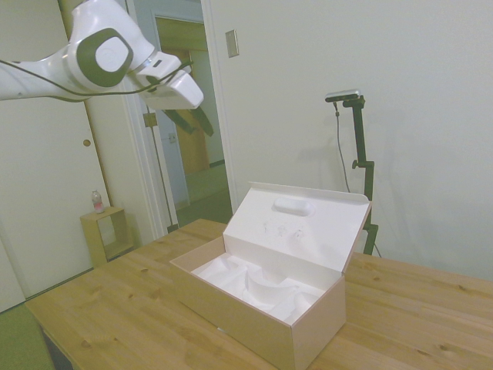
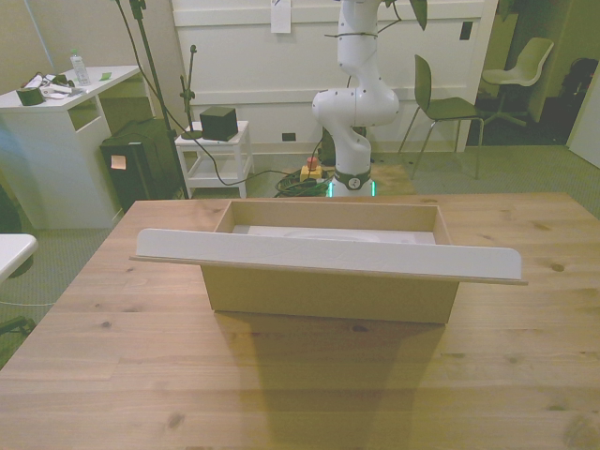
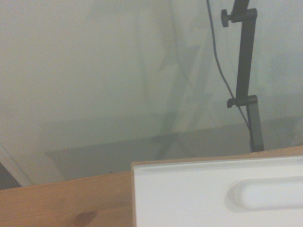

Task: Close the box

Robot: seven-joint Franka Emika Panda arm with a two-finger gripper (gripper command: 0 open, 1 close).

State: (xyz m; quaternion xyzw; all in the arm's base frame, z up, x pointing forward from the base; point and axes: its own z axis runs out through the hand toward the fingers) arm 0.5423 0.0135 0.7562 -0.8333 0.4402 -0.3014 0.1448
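One large tan cardboard box (image 1: pixel 254 308) stands open, white moulded insert (image 1: pixel 258 285) inside; gripper (image 1: pixel 192 119) fingers fully open, high above.

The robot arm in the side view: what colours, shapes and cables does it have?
The glossy white robot arm has rounded segments, and one joint carries a grey ring around a white cap. A thin dark cable runs along it. The white boxy wrist ends in a gripper with dark fingers. The front view shows its white rounded base.
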